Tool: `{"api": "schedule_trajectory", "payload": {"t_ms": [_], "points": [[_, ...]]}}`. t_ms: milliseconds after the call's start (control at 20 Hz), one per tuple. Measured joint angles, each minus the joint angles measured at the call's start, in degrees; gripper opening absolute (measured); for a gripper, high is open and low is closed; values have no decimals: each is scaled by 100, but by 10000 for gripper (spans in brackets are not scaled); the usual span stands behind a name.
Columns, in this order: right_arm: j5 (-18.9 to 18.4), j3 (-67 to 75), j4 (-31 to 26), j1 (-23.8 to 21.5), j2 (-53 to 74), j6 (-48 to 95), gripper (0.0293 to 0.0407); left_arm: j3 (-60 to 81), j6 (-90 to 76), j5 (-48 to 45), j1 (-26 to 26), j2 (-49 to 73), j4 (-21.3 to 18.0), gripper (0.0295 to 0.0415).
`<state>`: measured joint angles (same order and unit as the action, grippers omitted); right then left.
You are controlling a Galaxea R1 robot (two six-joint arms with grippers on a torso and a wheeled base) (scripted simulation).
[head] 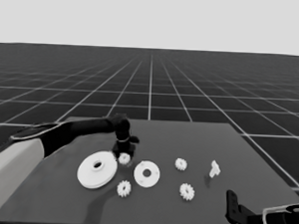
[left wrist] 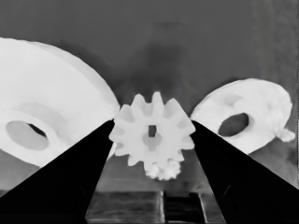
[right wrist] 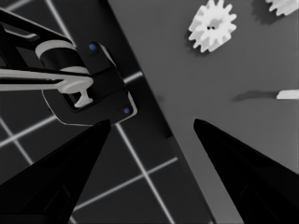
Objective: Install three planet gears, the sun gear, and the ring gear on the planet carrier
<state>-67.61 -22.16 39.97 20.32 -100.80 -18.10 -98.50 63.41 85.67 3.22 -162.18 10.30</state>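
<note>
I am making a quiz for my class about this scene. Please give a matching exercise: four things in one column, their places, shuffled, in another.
1. larger round part
2. thin white piece
3. left pincer
4. right pincer

a. parked, open, at the table's near right corner
b. closed on a gear
c. right of every gear
d. left of the smaller round part

Pairs: 1-d, 2-c, 3-b, 4-a.
</note>
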Motion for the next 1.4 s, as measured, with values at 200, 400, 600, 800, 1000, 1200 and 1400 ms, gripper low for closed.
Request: {"api": "schedule_trajectory", "payload": {"t_ms": [200, 400, 600, 800, 1000, 1200, 1400], "points": [[0, 0, 0, 0, 0, 0, 385, 159, 91, 455, -1411, 41, -1095, 312], [0, 0, 0, 0, 0, 0, 385, 55, 33, 506, -1545, 3, -1226, 312], [0, 0, 0, 0, 0, 0, 385, -340, 595, 496, -1560, -964, -1251, 312], [0, 0, 0, 0, 0, 0, 385, -535, 655, 495, -1564, -1216, -1255, 312], [0, 0, 0, 0, 0, 0, 385, -526, 680, 224, -914, -1226, -491, 312], [0, 0, 0, 0, 0, 0, 385, -1289, 256, -226, 266, -1467, 416, 312], [0, 0, 0, 0, 0, 0, 385, -1465, 162, -307, 365, -1528, 502, 312]]}}
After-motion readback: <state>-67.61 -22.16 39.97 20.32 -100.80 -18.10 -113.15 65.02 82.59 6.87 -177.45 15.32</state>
